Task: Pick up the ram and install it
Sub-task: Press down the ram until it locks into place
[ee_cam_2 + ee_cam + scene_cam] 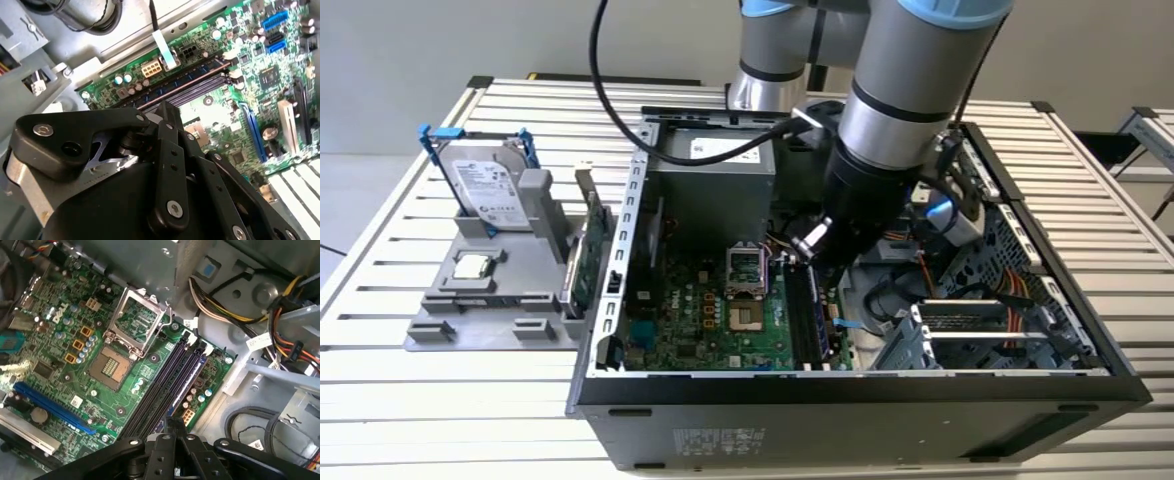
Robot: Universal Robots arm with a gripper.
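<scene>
Exterior view: the arm reaches steeply down from the upper centre of the frame into the open computer case [1107,385], its gripper [811,240] low over the motherboard [707,320] beside the memory slots [803,315]. First wrist view: the gripper [175,426], at the lower centre of the frame, has its fingers [170,432] drawn narrowly together directly above the dark memory slots [165,385]; whether the ram sits between them cannot be told. Open CPU socket [134,320] lies at upper centre, cable bundles [240,310] at upper right. Second wrist view: the gripper [167,112] is close above the slots [185,85]. In the exterior view, case walls hem the arm, and the gray parts tray [434,335] with the hard drive [490,190] stands at left.
</scene>
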